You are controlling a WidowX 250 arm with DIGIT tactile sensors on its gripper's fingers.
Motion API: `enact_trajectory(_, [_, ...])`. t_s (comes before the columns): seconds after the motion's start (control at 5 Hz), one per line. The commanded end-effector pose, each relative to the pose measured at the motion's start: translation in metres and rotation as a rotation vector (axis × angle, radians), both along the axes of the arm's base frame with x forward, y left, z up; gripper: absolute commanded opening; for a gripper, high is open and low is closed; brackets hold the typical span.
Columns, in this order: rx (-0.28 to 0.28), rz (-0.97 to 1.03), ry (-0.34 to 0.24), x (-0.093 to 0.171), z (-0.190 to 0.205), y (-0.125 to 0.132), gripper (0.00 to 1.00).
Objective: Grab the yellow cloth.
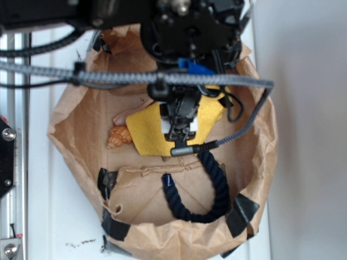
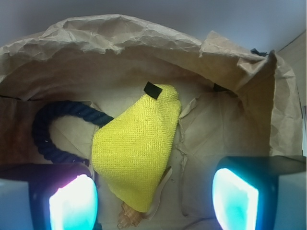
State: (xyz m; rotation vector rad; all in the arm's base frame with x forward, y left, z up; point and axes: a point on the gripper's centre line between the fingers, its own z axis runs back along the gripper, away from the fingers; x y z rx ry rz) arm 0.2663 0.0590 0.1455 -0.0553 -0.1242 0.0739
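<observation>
The bright yellow woven cloth (image 2: 136, 151), folded roughly into a triangle with a small black tab (image 2: 153, 89) at its far corner, lies flat on the floor of a crumpled brown paper bag (image 2: 120, 33), so it offers a broad surface for a grasp from above. A dark navy rope (image 2: 53, 129) curls beside it and a small orange seashell (image 1: 120, 136) peeks from under its edge. The end effector (image 2: 153, 199) hovers above, its fingers spread wide and holding nothing, straddling the cloth's near tip as if lined up to descend.
</observation>
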Motion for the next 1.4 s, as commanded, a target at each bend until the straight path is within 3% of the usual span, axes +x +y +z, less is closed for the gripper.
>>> enact_trajectory(0.0, [0.010,-0.157,0.042,-0.002,-0.037,-0.020,1.00])
enact_trajectory(0.2, [0.031,-0.200,0.085,-0.006,-0.065,-0.032,1.00])
enact_trajectory(0.6, [0.075,-0.149,0.106,0.018,-0.102,-0.047,1.00])
enact_trajectory(0.8, [0.080,-0.099,0.103,0.025,-0.103,-0.048,0.00])
enact_trajectory(1.2, [0.103,-0.063,0.069,0.026,-0.084,-0.040,0.00])
